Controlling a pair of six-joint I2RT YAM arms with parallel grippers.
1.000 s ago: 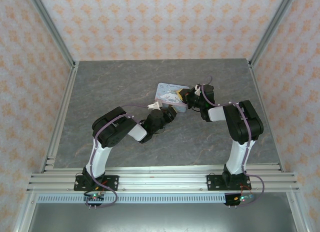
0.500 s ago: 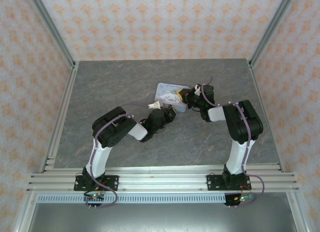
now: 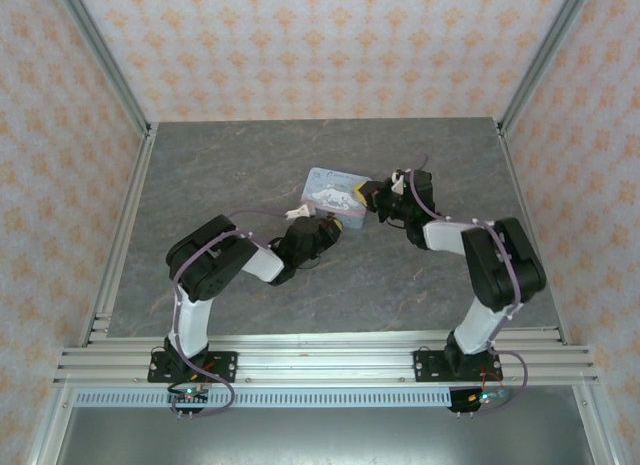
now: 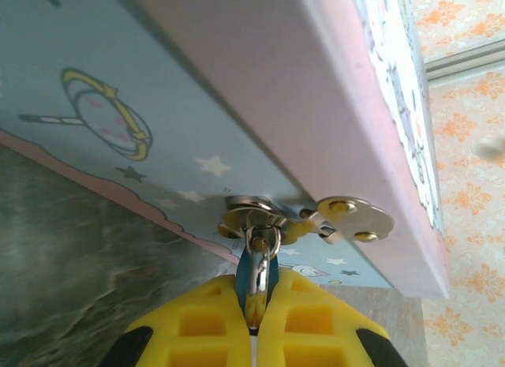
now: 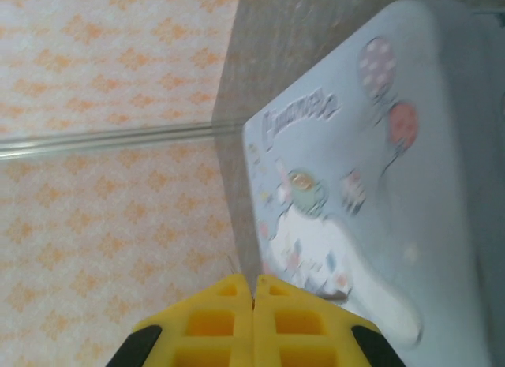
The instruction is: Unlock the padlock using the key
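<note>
The left gripper is clamped tight on what looks like the padlock. Its dark blue body and silver loop are pinched between the yellow fingers, and it hangs from the hasp on the 6 o'clock edge of the tin. The right gripper, fingers pressed together with nothing seen between them, sits at the tin's 3 o'clock edge. Bare table lies open toward 9 and 12 o'clock.

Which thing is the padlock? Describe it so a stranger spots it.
Find the pale blue cartoon tin mid-table. On its side wall a silver hasp sticks out. The padlock hangs there: tiny, dark blue, silver shackle, pinched by the left gripper.
</note>
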